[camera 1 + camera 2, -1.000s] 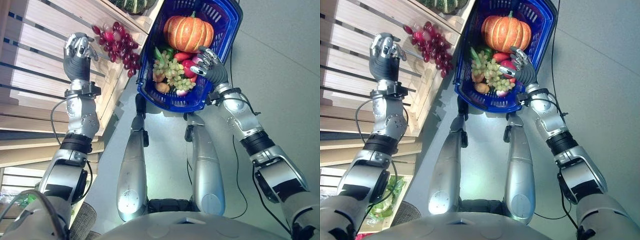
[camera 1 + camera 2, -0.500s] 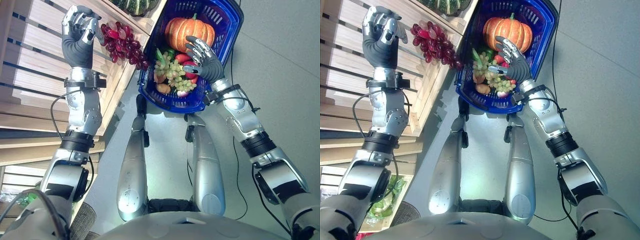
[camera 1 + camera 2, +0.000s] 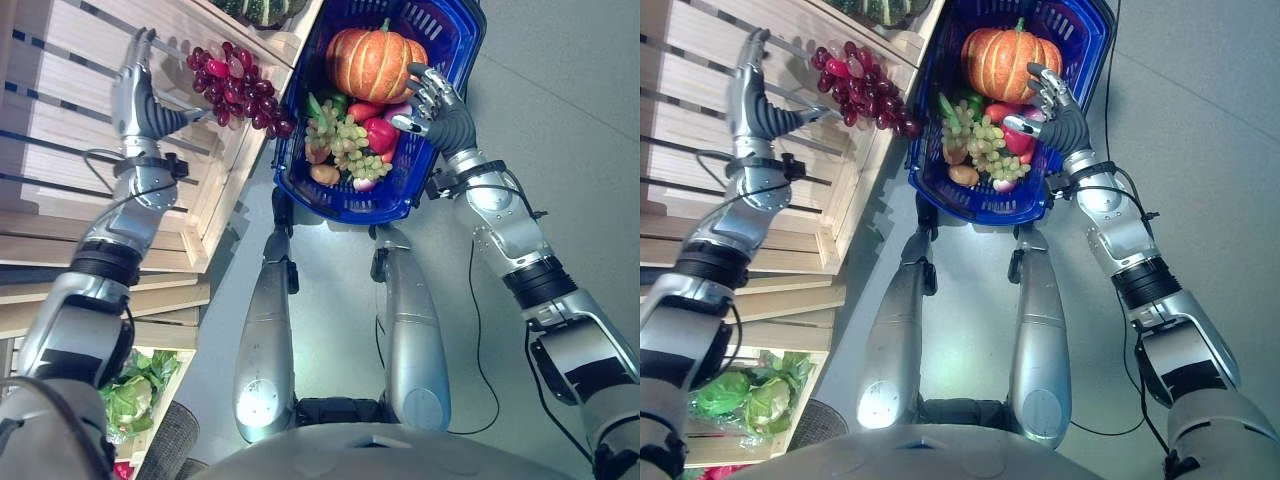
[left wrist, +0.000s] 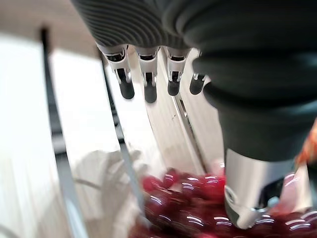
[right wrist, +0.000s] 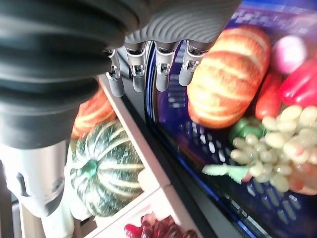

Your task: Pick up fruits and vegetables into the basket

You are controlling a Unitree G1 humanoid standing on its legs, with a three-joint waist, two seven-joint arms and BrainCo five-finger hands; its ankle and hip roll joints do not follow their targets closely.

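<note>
**Red grapes lie just off the left thumb, not yet gripped**

Eye views: the left hand point(image 3: 137, 100) stands at the wooden shelf point(image 3: 60, 120), fingers straight, thumb toward the red grapes point(image 3: 235, 90) — a bunch running toward the basket point(image 3: 340, 205). The right hand point(image 3: 440, 105) hovers over the basket's rim, fingers relaxed.

Left wrist view: fingers point(image 4: 148, 89) spread, holding nothing — grapes beside the thumb.

Right wrist view: fingers apart, empty.

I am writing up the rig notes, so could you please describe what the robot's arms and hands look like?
Both arms are silver-grey shells with black bands at the joints. The left hand and right hand have silver fingers with dark tips; a dark ribbed cover lines the palm and thumb base of each hand, above a dark collar.
</note>
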